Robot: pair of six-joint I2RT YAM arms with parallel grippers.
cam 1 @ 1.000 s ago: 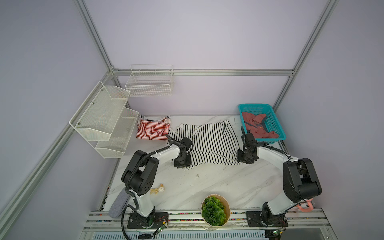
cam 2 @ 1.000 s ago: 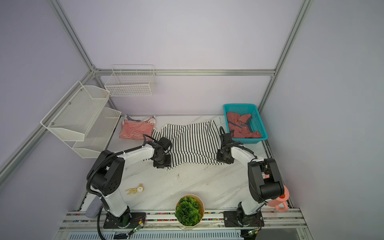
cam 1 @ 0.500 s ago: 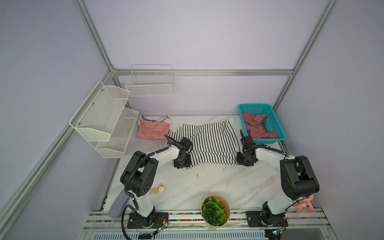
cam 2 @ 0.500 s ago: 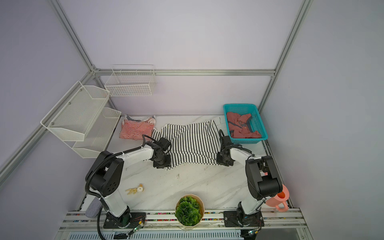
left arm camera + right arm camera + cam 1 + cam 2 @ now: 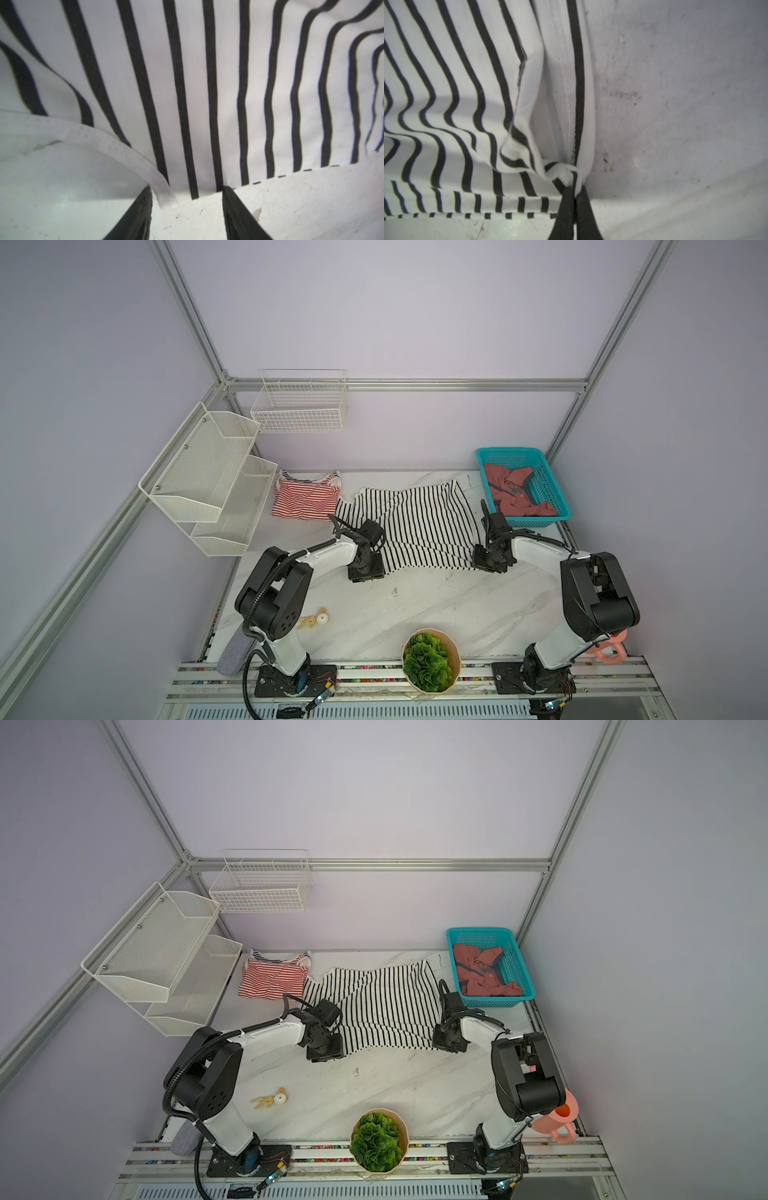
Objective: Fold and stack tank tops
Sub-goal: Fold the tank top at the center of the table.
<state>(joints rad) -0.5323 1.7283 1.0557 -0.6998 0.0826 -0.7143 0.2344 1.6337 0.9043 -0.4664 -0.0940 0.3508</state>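
Observation:
The black-and-white striped tank top [image 5: 419,522] [image 5: 382,1006] lies spread across the middle of the marble table. My left gripper [image 5: 187,193] [image 5: 365,570] stands open at its near left corner, and the white strap edge and the hem lie between its fingertips [image 5: 227,192] without being pinched. My right gripper [image 5: 576,189] [image 5: 488,562] is shut on a bunched fold at the near right hem corner. A folded red-and-white striped tank top [image 5: 305,499] [image 5: 272,979] rests at the back left. The dusty-red tank top [image 5: 515,493] lies crumpled in the teal basket [image 5: 509,452].
White mesh shelves [image 5: 208,477] and a wire basket [image 5: 299,406] hang on the left and back walls. A potted green plant [image 5: 430,659] stands at the front edge. A small yellow toy [image 5: 313,620] lies at the front left, and a pink jug [image 5: 609,649] at the front right.
My right gripper has closed onto the striped top's hem corner. The left gripper's jaws have spread wider. Both arms have hardly shifted.

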